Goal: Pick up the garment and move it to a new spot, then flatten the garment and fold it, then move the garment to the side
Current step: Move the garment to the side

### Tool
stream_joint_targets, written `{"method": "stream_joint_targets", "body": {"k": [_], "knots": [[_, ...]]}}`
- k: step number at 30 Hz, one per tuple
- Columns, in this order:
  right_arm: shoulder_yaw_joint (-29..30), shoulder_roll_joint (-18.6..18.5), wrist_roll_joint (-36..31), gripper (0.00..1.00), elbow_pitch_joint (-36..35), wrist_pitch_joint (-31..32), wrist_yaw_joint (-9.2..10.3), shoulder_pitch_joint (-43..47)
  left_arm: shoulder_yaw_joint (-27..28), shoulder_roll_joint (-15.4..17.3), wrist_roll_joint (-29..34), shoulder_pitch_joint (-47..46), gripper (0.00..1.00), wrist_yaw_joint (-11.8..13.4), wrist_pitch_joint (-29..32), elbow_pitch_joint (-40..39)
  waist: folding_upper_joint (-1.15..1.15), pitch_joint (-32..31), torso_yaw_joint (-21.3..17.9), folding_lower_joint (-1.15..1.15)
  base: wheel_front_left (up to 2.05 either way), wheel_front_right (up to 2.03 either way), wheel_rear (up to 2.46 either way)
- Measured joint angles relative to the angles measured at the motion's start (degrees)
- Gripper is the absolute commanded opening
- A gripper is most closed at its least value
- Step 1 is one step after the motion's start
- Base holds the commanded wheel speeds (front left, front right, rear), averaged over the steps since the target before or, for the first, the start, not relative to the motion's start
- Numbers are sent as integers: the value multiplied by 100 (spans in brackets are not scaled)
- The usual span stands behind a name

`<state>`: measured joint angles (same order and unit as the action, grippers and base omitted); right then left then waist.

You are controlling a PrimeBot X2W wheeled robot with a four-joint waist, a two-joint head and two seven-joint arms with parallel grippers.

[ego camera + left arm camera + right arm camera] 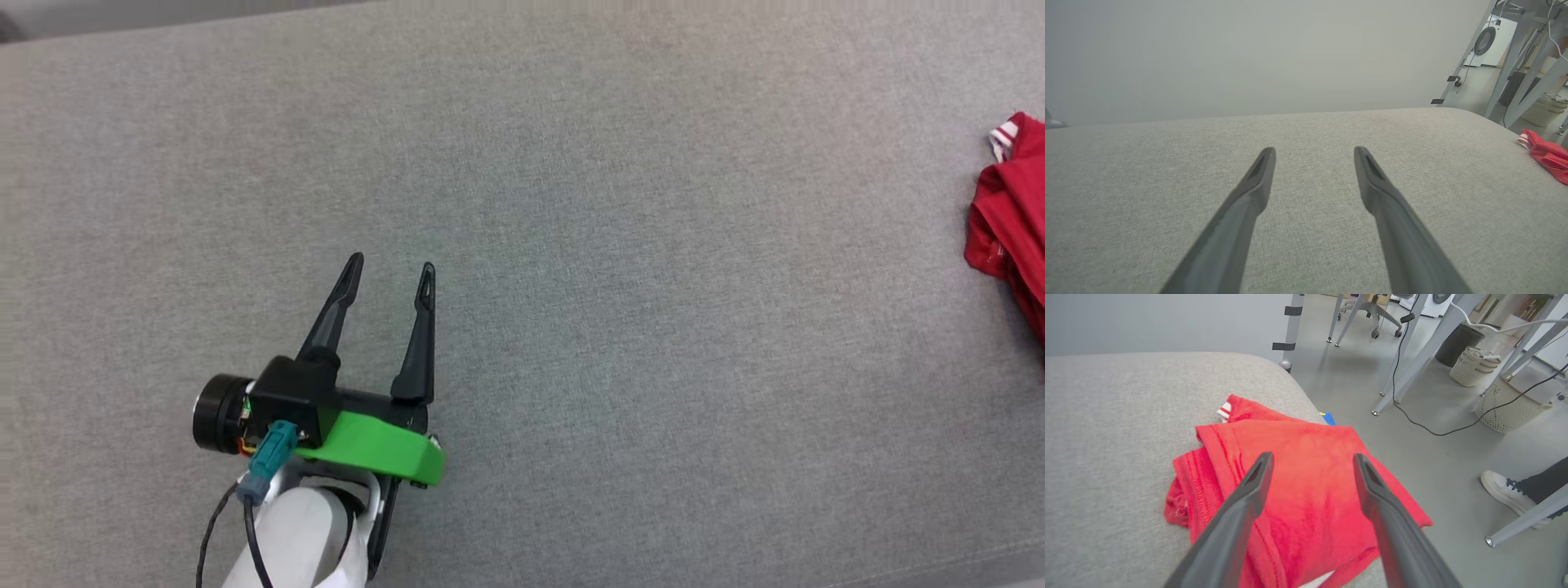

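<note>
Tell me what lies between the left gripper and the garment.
Nothing: bare grey fabric surface runs from the open left gripper to the garment at the right edge, per the head view.

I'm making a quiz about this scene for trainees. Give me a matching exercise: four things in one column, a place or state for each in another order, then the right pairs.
Things:
1. shirt
2. left gripper
3. right gripper
4. white shoe

Places or states:
A. open, above the bare grey surface
B. on the floor
C. bunched at the surface's edge
D. open, pointing at red fabric

Pairs: 1-C, 2-A, 3-D, 4-B
</note>
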<state>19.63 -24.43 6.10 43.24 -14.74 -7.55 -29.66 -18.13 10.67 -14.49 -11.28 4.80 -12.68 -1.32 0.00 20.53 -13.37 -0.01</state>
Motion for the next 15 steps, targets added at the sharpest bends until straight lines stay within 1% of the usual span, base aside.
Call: {"method": "stream_joint_targets", "body": {"k": [3,8,13,15], "knots": [[54,383,19,100,-516,0,0,521,10,-25,-78,131,100,8,-48,148,0,-244,94,0,0,0,0],[-44,894,77,100,-1369,51,1,1219,71,-110,-181,224,100,25,-134,330,0,-560,304,0,0,0,0],[-443,1408,125,100,-2368,336,1,1738,241,-179,-247,341,100,59,-190,502,0,-821,539,0,0,0,0],[-634,1526,126,100,-2695,428,1,1917,323,-183,-260,406,100,83,-191,553,0,-920,613,0,0,0,0]]}}
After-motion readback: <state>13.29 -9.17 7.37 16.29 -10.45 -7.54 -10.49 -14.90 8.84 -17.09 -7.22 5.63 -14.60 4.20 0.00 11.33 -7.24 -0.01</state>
